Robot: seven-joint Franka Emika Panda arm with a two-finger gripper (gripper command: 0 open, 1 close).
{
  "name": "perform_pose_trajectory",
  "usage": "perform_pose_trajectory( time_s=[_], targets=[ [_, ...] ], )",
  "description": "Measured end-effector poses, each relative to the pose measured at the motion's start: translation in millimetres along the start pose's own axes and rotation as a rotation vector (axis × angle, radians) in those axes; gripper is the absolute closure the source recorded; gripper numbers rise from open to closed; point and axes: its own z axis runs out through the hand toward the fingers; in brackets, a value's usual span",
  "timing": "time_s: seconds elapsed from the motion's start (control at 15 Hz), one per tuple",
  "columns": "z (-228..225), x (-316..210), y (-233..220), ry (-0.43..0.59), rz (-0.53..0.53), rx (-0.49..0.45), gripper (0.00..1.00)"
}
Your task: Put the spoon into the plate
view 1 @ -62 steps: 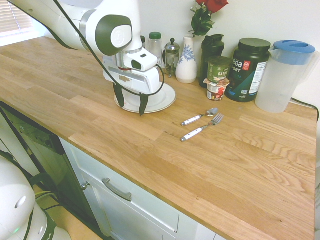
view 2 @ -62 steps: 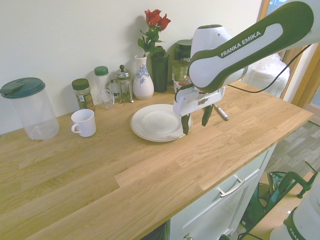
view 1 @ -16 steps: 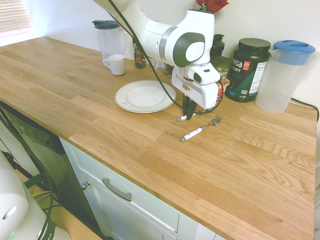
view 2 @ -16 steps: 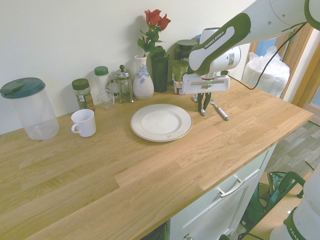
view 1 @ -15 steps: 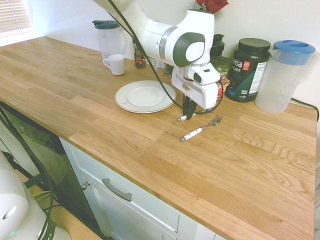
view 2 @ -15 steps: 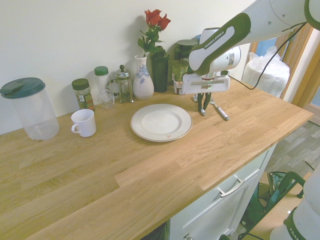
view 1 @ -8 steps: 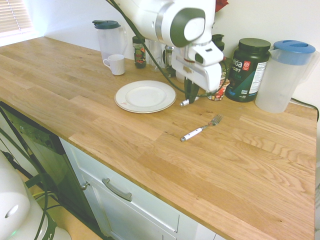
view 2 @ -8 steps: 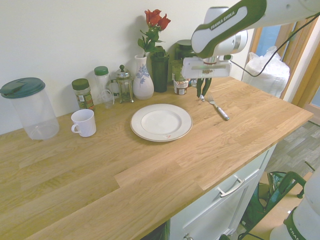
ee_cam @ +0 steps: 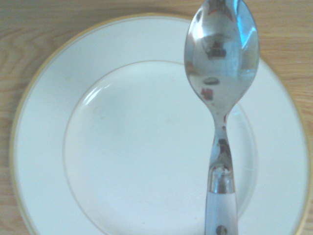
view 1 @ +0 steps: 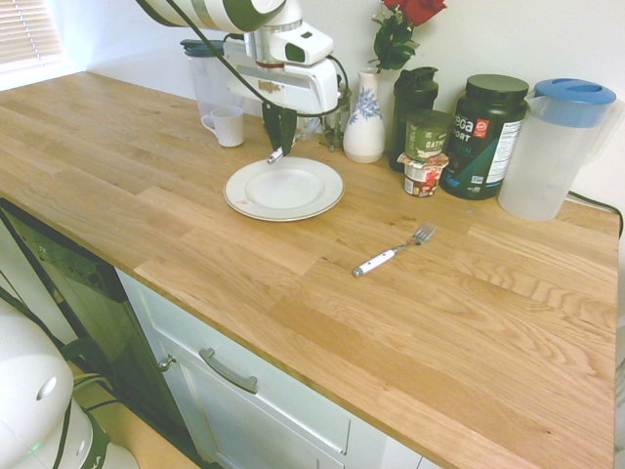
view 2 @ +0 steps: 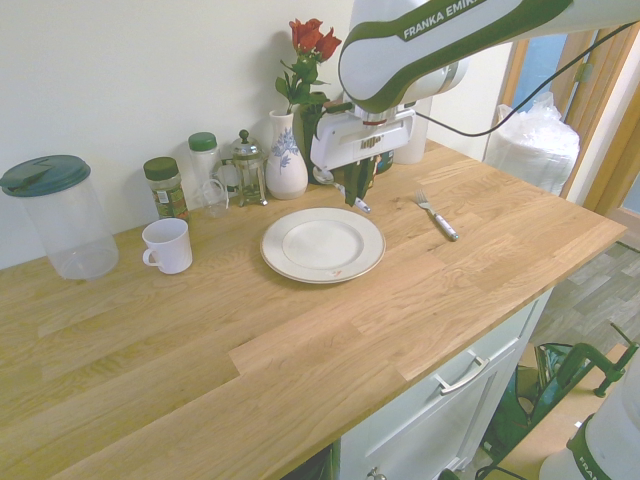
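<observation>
Wrist view shows the spoon (ee_cam: 221,98) hanging over the plate (ee_cam: 44,147), my pincer (view 1: 279,147) clamped on its white handle. I judge it light, stiff and slick, so that mid-handle grip suits it.

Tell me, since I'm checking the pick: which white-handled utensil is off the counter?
The spoon, held in the end effector above the plate; the fork lies on the countertop.

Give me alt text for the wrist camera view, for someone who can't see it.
A shiny metal spoon with a white handle shows close up over a round white plate, which fills most of the picture and rests on a wooden countertop.
</observation>
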Motion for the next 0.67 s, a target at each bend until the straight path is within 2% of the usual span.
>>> perform_pose_trajectory(
  time_s=[0.2,0.67],
  targets=[
    [19,-3,-7,0.008,-0.169,-0.001,1.00],
    [64,-30,-13,0.020,-0.263,-0.049,1.00]
  ],
)
